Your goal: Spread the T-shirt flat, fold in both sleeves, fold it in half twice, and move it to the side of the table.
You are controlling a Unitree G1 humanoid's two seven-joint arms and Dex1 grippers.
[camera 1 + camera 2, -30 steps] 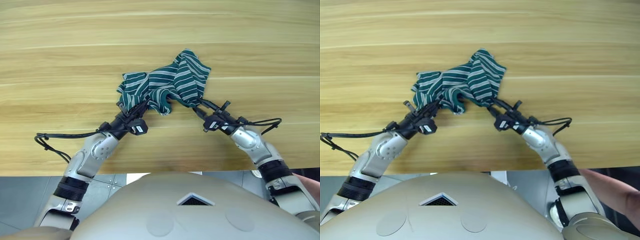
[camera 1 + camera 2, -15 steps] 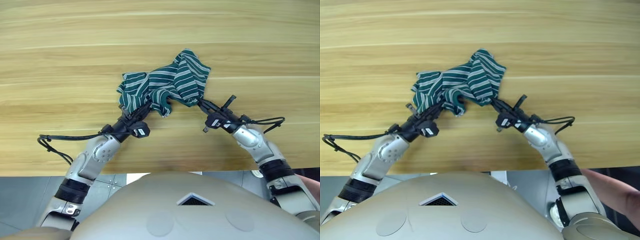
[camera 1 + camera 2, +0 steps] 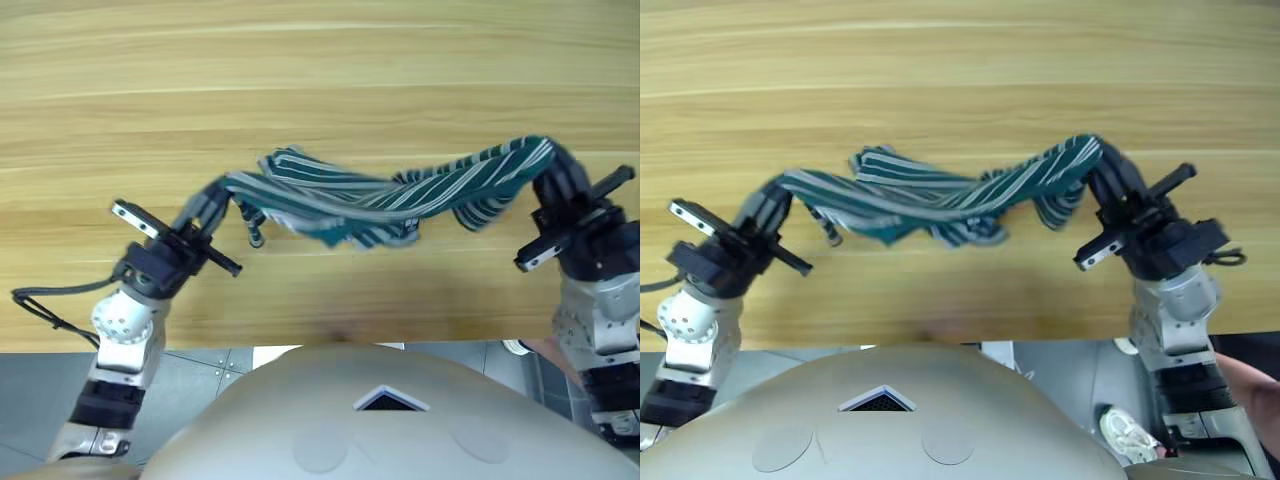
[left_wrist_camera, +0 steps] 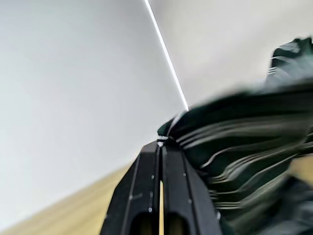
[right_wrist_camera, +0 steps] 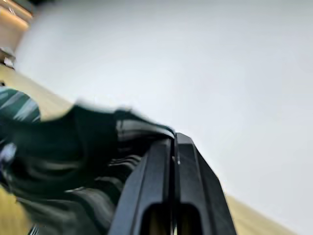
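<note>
Above the worktop's near edge, the left pincer and right pincer are gripping opposite ends of the sagging, evidently soft T-shirt.

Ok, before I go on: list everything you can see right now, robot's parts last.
Striped cloth T-shirt: one, dark green with white stripes, strung between the two pincers over the table, twisted, not flat.
Wooden table: one, light brown, under the T-shirt.
Tiled floor: one, grey, past the table's near edge.
Left pincer: one, black, shut on the T-shirt's left end.
Right pincer: one, black, shut on the T-shirt's right end.
</note>
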